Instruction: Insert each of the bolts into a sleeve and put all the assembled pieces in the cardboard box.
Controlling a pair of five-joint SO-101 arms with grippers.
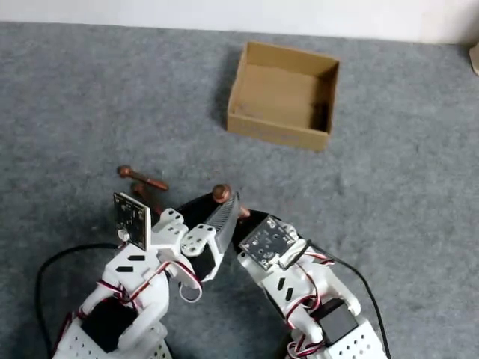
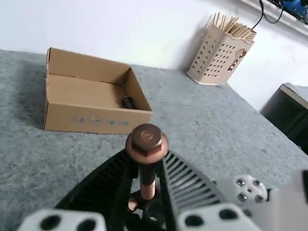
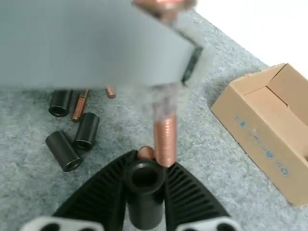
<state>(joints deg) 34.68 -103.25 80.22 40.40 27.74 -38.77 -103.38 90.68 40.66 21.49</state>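
On the left of the grey tabletop (image 1: 67,112) lie the loose bolts (image 1: 142,178), and my right wrist view shows three loose sleeves (image 3: 87,130) among them, lying on their sides.

My left hand (image 2: 147,166) is clamped on a copper-coloured bolt (image 2: 147,139). It grips the shank just under the flanged hex head, with the head up and the thread hanging below. The bolt looks like plated steel, so I judge it stiff and dense for its size, with a slick head. The shank under the flange is the right place to hold it, because the flange stops it sliding through.

Just to the right, my right hand (image 3: 144,168) is closed round a black sleeve (image 3: 144,197), held upright with its open mouth facing up. The bolt's threaded end sits just beside the sleeve's rim on the far side, not in the bore. I take the sleeve for a hard, smooth cylinder that won't give, and a loose one would roll. It is best gripped around the mid-body, leaving the mouth free. With both parts rigid, any misalignment will jam rather than flex.

Far and to the right stands the cardboard box (image 1: 241,90), open-topped, with a dark piece (image 2: 126,102) already in its corner. It is light card, so I'd expect it to shift if nudged.
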